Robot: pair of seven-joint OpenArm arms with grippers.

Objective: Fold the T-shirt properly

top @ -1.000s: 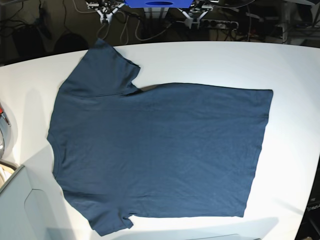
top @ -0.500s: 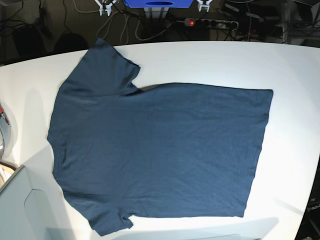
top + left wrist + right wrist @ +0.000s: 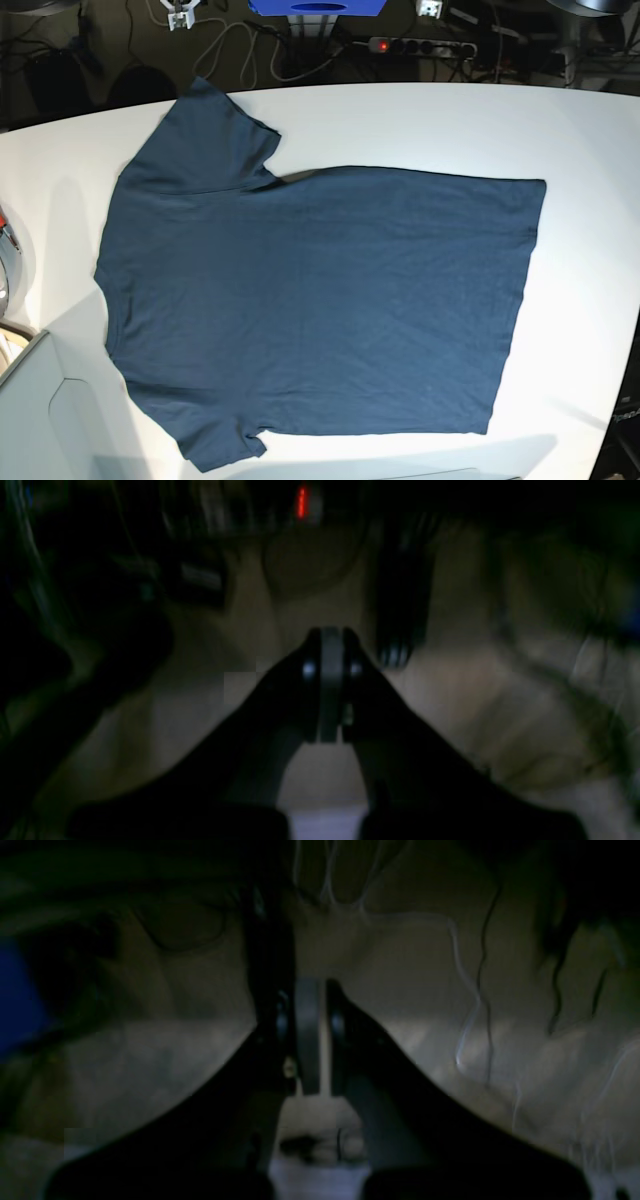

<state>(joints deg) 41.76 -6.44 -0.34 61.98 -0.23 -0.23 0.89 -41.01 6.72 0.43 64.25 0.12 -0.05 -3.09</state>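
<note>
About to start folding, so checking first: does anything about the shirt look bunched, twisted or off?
Mostly flat T-shirt on the white table. The far sleeve is creased near the armpit; nothing else stands out.

White table [image 3: 420,120] — T-shirt [image 3: 320,310] flat (unfolded).

A dark navy T-shirt [image 3: 320,310] lies spread flat on a white table [image 3: 450,125], unfolded, neck end toward the view's left and hem toward the right. One sleeve points to the far edge, the other to the near edge. Beyond the table, cables, a power strip [image 3: 420,46] with a lit red switch, and a blue box [image 3: 315,6].
</note>
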